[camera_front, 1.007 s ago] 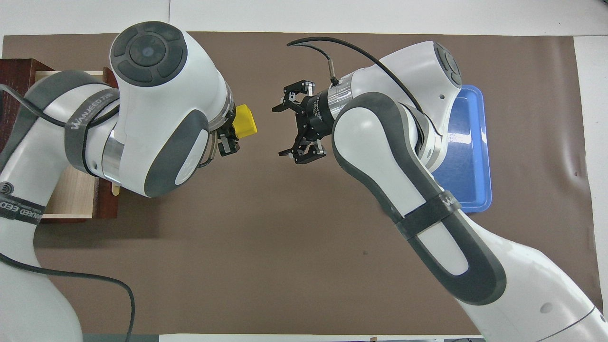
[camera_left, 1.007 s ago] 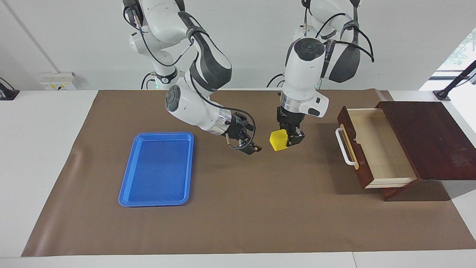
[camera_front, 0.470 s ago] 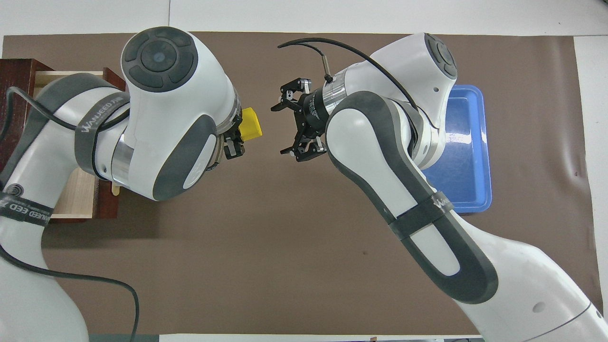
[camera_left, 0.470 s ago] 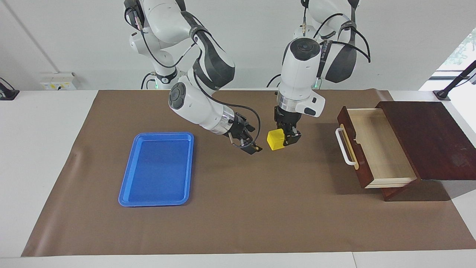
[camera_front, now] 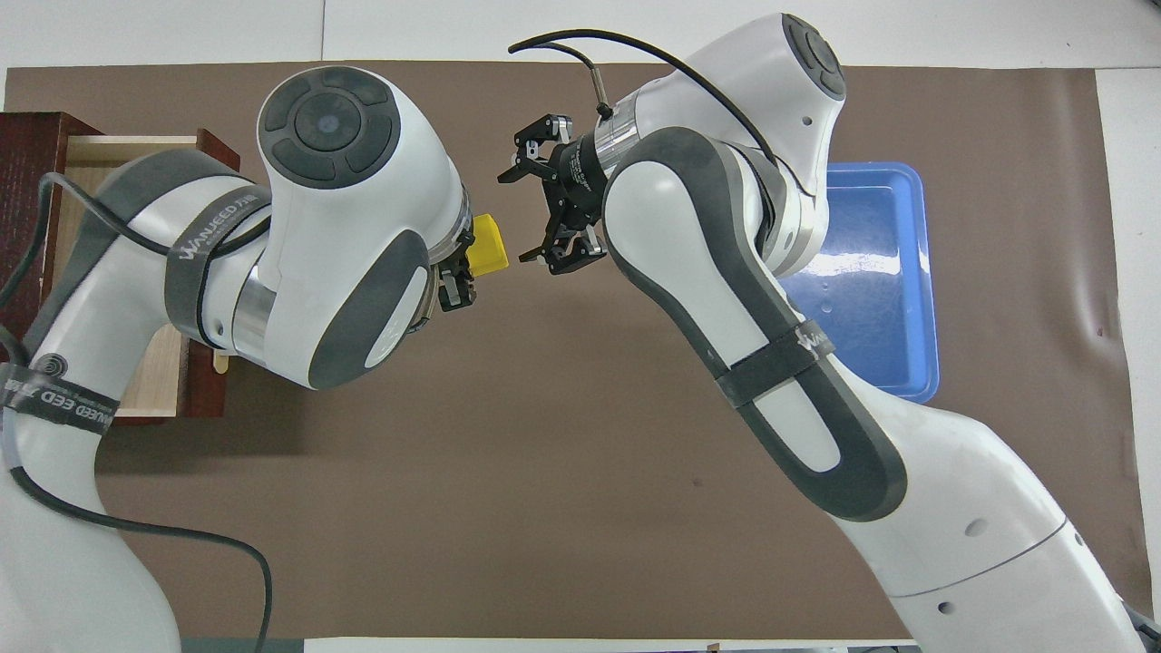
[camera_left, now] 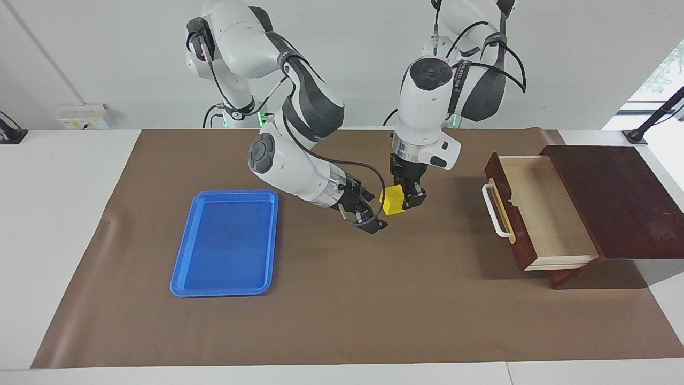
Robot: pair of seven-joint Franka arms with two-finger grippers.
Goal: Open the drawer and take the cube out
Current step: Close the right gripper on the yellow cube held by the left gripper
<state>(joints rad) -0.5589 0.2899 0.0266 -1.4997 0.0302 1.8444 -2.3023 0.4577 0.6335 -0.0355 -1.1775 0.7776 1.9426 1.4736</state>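
Note:
The yellow cube point(camera_left: 393, 200) hangs in the air above the brown mat, held in my left gripper point(camera_left: 404, 201), which points down and is shut on it. It also shows in the overhead view point(camera_front: 491, 246), sticking out from under the left wrist. My right gripper point(camera_left: 370, 220) is open and points at the cube from the right arm's end, a small gap away; its spread fingers point(camera_front: 512, 170) show in the overhead view. The dark wooden drawer point(camera_left: 539, 214) stands pulled open at the left arm's end, its white handle point(camera_left: 494, 213) toward the middle and its pale inside bare.
A flat blue tray point(camera_left: 224, 243) lies on the brown mat point(camera_left: 347, 299) toward the right arm's end and also shows in the overhead view point(camera_front: 884, 263). The drawer's dark box point(camera_left: 614, 198) sits at the mat's edge.
My left gripper still holds the cube in about the same place above the mat. My right gripper, still open, has moved in until it is close beside the cube.

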